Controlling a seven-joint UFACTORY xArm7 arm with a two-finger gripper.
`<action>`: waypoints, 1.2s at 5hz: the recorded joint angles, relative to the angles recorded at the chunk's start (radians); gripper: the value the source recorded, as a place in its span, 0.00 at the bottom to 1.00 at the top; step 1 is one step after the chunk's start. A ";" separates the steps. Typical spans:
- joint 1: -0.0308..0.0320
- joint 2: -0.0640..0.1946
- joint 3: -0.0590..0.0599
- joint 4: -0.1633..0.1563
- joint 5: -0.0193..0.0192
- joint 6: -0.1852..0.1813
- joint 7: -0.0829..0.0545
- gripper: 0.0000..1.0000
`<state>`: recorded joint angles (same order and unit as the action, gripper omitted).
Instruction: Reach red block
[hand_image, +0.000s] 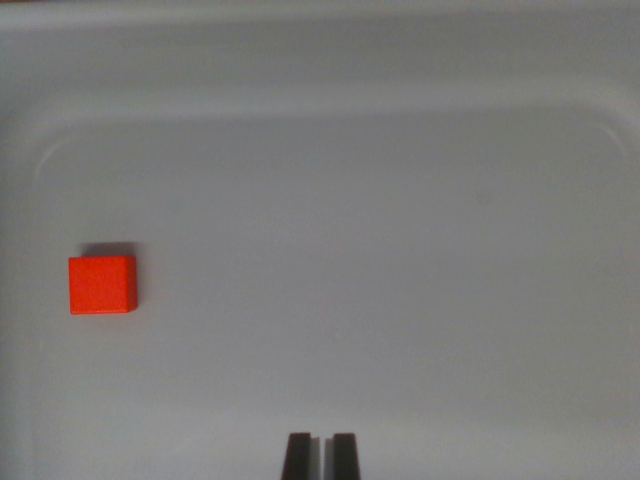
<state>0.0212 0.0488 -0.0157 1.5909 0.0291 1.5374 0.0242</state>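
Observation:
A small red block (101, 285) lies on the pale grey floor of a shallow tray, toward the wrist view's left. My gripper (321, 455) shows at the bottom middle as two dark fingertips standing close together with only a thin gap and nothing between them. The block is well off to the left of the fingertips and farther up the picture, apart from them.
The tray's raised rim (320, 95) runs across the top with rounded corners at upper left and upper right, and its left wall (15, 300) stands close beside the block. Bare tray floor (400, 280) spreads to the right of the block.

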 joint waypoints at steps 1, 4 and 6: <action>0.0000 0.000 0.000 0.000 0.0000 0.000 0.000 0.00; 0.0035 0.008 0.003 -0.006 -0.0008 -0.014 0.000 0.00; 0.0078 0.018 0.006 -0.014 -0.0018 -0.031 -0.001 0.00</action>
<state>0.0290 0.0670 -0.0098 1.5772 0.0273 1.5065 0.0236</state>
